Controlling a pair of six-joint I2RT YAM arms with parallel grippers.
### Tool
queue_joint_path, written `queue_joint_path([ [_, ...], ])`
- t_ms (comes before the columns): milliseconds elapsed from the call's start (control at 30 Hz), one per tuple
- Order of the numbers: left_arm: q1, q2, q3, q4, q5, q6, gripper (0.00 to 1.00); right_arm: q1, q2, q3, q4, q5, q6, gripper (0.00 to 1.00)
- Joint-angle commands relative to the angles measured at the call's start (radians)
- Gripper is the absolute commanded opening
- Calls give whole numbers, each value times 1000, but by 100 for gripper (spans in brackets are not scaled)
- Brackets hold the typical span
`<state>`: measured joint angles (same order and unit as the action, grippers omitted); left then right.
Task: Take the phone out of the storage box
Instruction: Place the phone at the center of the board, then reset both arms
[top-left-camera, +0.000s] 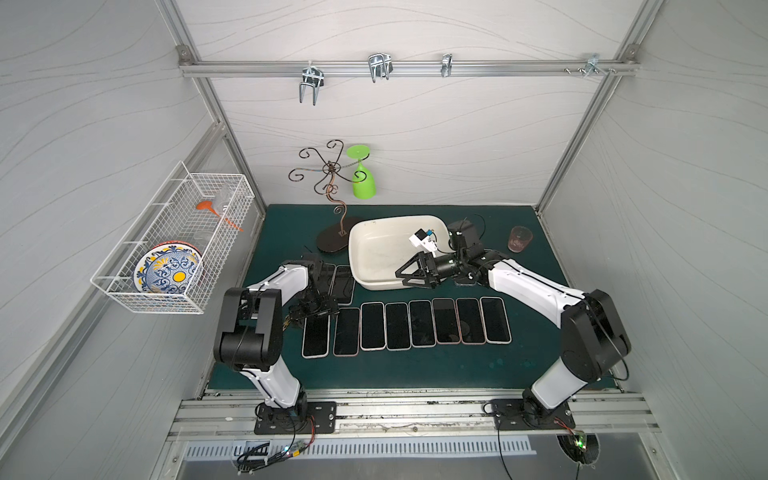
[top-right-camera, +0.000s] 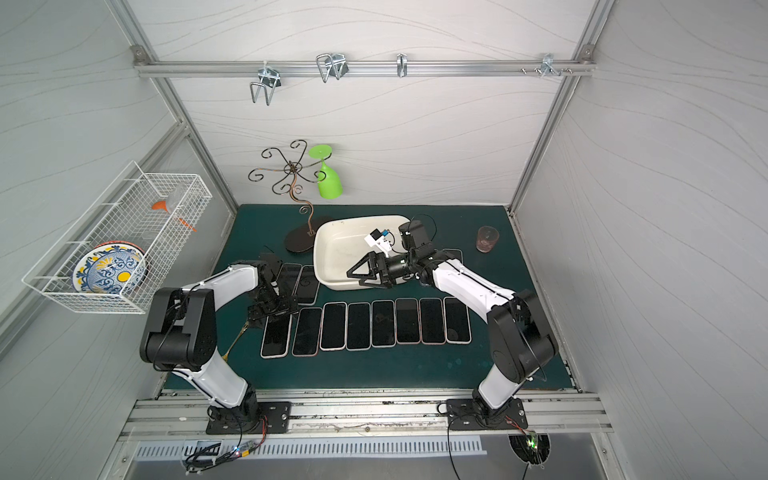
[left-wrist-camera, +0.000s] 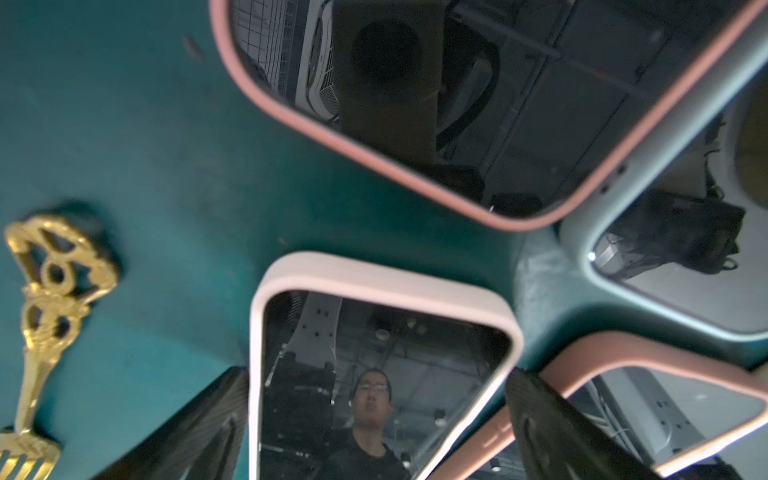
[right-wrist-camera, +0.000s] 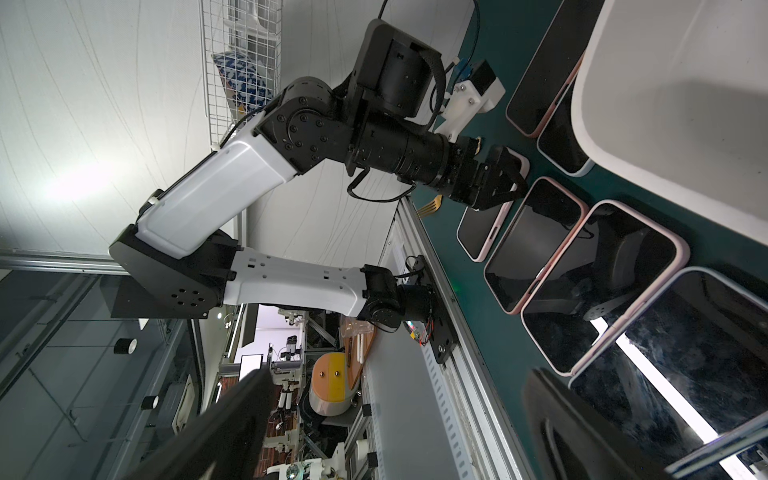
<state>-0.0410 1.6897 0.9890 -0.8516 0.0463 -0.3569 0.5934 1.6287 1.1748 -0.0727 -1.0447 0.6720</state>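
Arms (top-left-camera: 291, 276) bent, left gripper (left-wrist-camera: 378, 372) astride phone (left-wrist-camera: 386, 274), right gripper (top-left-camera: 401, 277) over storage box (top-left-camera: 374, 245)

My left hand (top-left-camera: 315, 311) covers the far end of the phone (top-left-camera: 315, 341) beneath it; my wrist view's edge crops the gold fork (left-wrist-camera: 32, 374).

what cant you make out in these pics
Storage box: near corner of its floor hidden by the right gripper, both top views.
Left gripper: jaws covered by its own wrist in top views.
Gold fork: tines cut off by the left wrist view's edge.
Wire basket: clear items inside too small to identify in top views.
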Motion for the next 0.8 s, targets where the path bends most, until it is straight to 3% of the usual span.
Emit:
queue_joint_path([
  [0, -2, 1, 15, 53, 54, -23, 100, 11, 6, -12, -11, -1, -22, 99],
  [233, -2, -16, -2, 68, 102, -32, 100, 13, 4, -15, -9, -1, -20, 99],
  [433, 25, -62, 22, 16, -12, -44, 100, 19, 0, -17, -6, -2, -21, 99],
  [633, 32, -223, 125, -54, -68, -53, 100, 25, 6, -22, -10, -13, -29, 99],
  [767, 39, -390, 132, 13, -126, -38, 100, 25, -55, 32, -194, 106, -191, 99],
])
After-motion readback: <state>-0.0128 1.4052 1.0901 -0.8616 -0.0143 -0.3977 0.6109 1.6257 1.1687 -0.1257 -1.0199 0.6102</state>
